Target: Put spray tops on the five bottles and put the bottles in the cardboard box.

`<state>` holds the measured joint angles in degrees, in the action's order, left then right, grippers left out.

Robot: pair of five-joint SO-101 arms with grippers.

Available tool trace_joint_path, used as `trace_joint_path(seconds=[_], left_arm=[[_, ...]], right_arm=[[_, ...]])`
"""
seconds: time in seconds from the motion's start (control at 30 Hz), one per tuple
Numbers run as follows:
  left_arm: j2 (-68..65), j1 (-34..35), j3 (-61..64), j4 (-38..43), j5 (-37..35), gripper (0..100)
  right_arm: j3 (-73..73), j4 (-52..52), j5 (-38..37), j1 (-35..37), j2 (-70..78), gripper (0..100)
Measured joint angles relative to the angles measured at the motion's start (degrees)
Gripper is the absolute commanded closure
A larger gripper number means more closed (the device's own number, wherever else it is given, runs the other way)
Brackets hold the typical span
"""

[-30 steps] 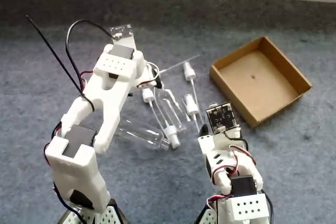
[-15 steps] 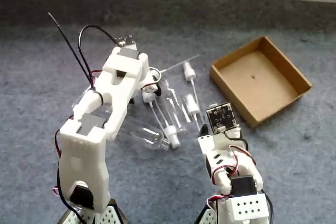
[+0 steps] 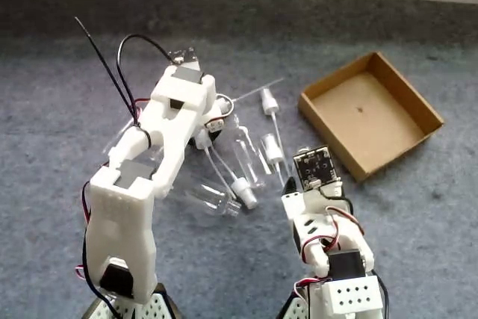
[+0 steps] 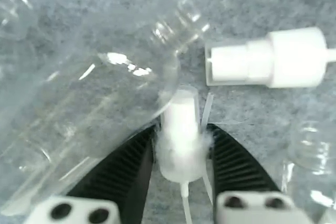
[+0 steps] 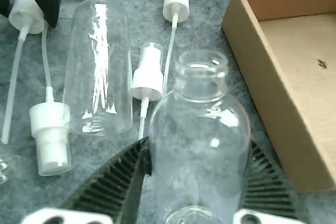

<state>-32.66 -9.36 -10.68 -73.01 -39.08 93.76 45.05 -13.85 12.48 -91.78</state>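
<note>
The left claw (image 4: 181, 135) and right claw (image 5: 197, 153) are black, on white plastic arms (image 3: 160, 140) with black motors (image 3: 347, 263) and red-and-black cables (image 3: 119, 51).

Clear uncapped bottles (image 3: 213, 199) and white long-tubed spray tops (image 3: 272, 147) lie jumbled together near the open brown cardboard box (image 3: 366, 113).

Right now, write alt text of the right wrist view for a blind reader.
The right gripper holds a clear bottle with an open, uncapped neck. Beyond it lie a second bottle, loose spray tops and the empty cardboard box.
</note>
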Motion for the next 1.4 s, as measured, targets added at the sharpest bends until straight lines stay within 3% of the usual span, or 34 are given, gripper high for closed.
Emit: trace_joint_path(seconds=[0.37,0.7,0.83,1.07,1.23,1.4], left_arm=[[0.9,0.2,-9.1,-12.3,0.0,94],[1.3,-0.7,-15.6,-14.4,0.3,94],[3.9,-0.8,-21.5,-21.0,7.2,94],[14.3,-0.9,-24.0,-27.3,14.9,94],[28.5,-0.9,-17.1,-27.5,20.1,94],[44.4,-0.9,-8.3,-27.9,24.5,94]], right_arm=[[0.0,0.0,0.0,0.0,0.0,77.4],[0.0,0.0,0.0,0.5,0.0,77.4],[0.0,0.0,0.0,4.2,0.6,77.4],[0.0,0.0,0.0,4.7,0.6,77.4],[0.0,0.0,0.0,6.2,0.6,77.4],[-3.3,0.0,0.0,12.1,0.7,77.4]])
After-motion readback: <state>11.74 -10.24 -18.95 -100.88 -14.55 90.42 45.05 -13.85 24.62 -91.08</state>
